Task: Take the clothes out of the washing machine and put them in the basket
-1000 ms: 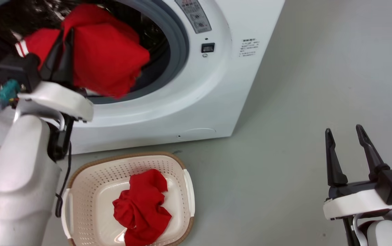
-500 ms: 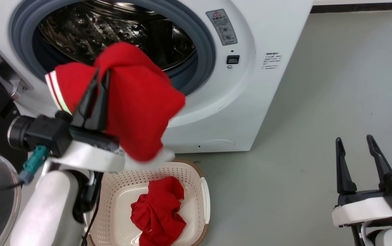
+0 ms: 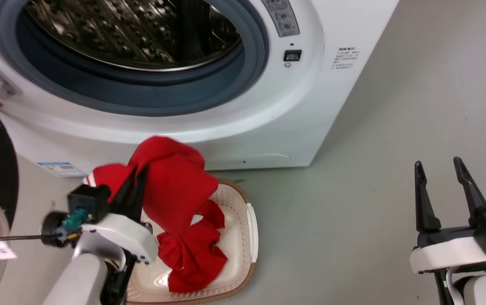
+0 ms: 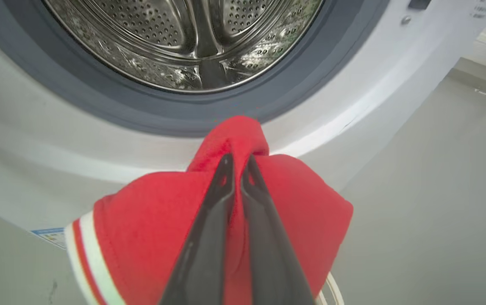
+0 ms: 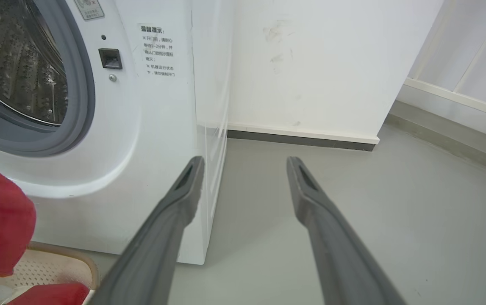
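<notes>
Head view: left pincer [image 3: 138,173], clamped on the striped garment [image 3: 175,195], has brought it from the washing machine [image 3: 268,118] to above the basket [image 3: 252,228]; release likely remains. Right pincer [image 3: 437,162] stands apart.

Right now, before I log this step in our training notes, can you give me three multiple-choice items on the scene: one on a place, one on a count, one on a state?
1. Where is the bright red soft garment with the white-striped band?
A) inside the steel drum
B) held up over the cream perforated plastic basket
C) flat on the grey floor

2. How many red garments are in view?
A) one
B) two
C) three

3. How do the right jaws stand?
A) shut on cloth
B) shut on a basket handle
C) open and empty

Answers:
1 B: the left jaws pinch it above the basket.
2 B: one is held, and one crumpled red garment lies in the basket.
3 C: the two dark fingers stand apart with nothing held between them.
</notes>
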